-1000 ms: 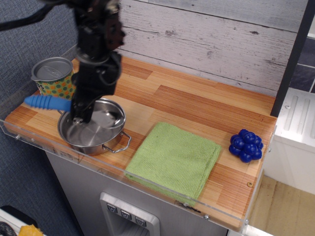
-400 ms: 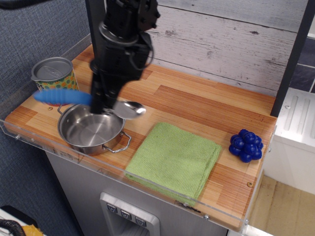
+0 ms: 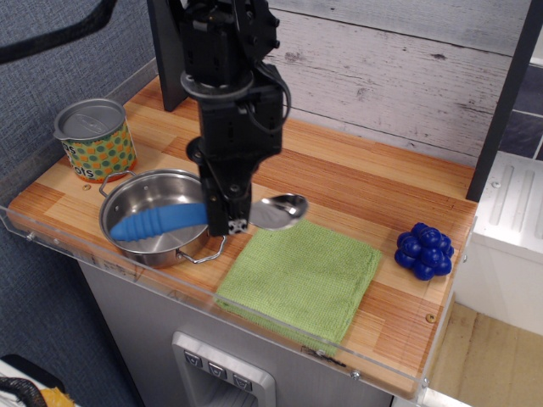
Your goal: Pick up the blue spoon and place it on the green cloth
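My gripper [image 3: 227, 219] is shut on the blue spoon [image 3: 161, 222] and holds it level in the air. Its ribbed blue handle hangs over the steel pot [image 3: 158, 219]. Its silver bowl [image 3: 278, 211] sticks out to the right, above the far left edge of the green cloth [image 3: 299, 275]. The cloth lies flat on the wooden counter, right of the pot, with nothing on it.
A tin can with a dotted label [image 3: 95, 140] stands at the far left behind the pot. A dark-blue grape cluster [image 3: 424, 250] lies at the right end of the counter. A clear rim [image 3: 254, 318] runs along the counter's front edge. A plank wall stands behind.
The gripper has lifted the spoon from the pot's left side and carried it right and toward the front. The spoon's bowl now reaches the cloth's edge.
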Robot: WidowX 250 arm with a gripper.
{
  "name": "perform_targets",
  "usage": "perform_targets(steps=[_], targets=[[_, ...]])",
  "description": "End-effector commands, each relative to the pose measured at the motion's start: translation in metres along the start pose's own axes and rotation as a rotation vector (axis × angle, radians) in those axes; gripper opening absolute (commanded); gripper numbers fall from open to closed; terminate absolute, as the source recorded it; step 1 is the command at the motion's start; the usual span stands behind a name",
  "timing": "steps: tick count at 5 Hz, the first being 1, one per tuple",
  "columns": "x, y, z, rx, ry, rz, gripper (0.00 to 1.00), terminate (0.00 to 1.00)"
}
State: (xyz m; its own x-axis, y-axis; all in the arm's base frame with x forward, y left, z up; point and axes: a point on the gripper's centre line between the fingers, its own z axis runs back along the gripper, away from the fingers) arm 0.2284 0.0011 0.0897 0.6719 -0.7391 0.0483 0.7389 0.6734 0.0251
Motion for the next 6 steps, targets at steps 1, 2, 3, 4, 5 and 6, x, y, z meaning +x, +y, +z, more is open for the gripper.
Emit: perform_targets(steps=[1, 2, 3, 4, 5, 6], targets=[[0.027, 0.001, -0.008, 0.059, -0.145, -0.001, 0.00, 0.00], [0.034, 0.001, -0.018, 0.034, -0.170, 0.005, 0.00, 0.00], [0.041, -0.001, -0.034, 0.042, -0.138, -0.032, 0.00, 0.00], [0.049, 0.000, -0.037, 0.044, -0.151, -0.063, 0.00, 0.00], [0.049, 0.000, -0.042, 0.049, -0.136, -0.070, 0.00, 0.00], [0.047, 0.000, -0.049, 0.028, -0.144, -0.073, 0.00, 0.00]])
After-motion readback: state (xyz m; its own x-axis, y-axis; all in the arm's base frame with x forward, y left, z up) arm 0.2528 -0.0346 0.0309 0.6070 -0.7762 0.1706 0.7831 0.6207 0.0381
